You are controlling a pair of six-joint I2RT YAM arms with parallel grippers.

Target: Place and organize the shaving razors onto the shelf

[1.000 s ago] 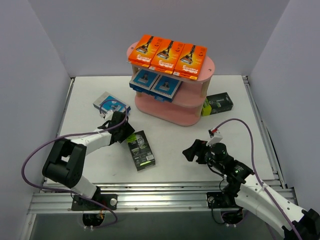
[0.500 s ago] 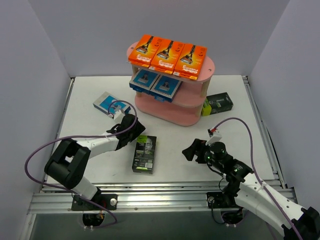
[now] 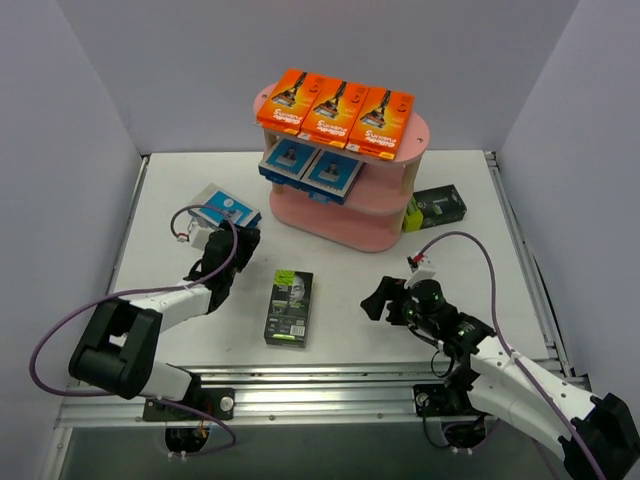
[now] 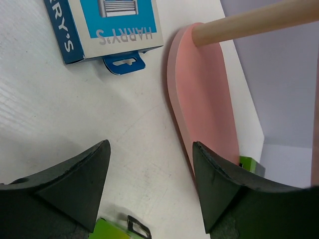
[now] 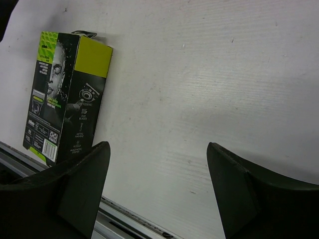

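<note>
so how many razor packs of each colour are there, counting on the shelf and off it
orange packs: 3, all on the shelf top tier
blue-and-white packs: 3, two on the middle tier, one on the table
black and lime packs: 2, one out front, one at the shelf's right end
total: 8

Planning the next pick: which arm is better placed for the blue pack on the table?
Probably left: the left gripper is open beside the blue pack; the right gripper faces the black pack.
</note>
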